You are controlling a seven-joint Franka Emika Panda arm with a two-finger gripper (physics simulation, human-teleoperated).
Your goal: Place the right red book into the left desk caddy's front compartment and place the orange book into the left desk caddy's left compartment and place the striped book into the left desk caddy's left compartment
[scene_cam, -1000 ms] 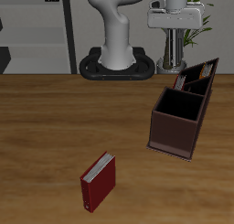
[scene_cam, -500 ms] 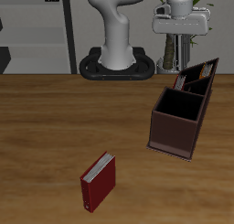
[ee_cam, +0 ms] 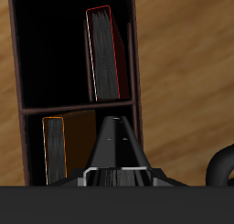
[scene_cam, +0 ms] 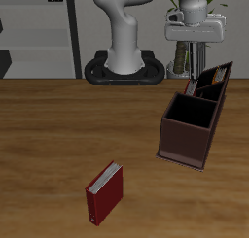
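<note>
The right red book (scene_cam: 104, 193), dark maroon with white page edges, stands upright on the table near the front edge, far from the gripper. The left desk caddy (scene_cam: 185, 145) is a dark reddish-brown organizer farther back. In the wrist view the orange book (ee_cam: 69, 145) stands in one of its compartments. A brighter red-edged book (ee_cam: 102, 54) stands in the adjoining one. My gripper (scene_cam: 199, 38) hangs high over the caddy's rear. In the wrist view the gripper (ee_cam: 114, 125) has its fingers closed on the striped book. The striped book is in view.
The robot's base (scene_cam: 124, 69) stands at the back of the table. A plant in a tall vase (scene_cam: 181, 59) rises just behind the caddy, close to the gripper. Shelving (scene_cam: 39, 33) fills the background.
The gripper has drifted a little sideways and slightly lower above the caddy's rear. The other books and the caddy have not moved.
</note>
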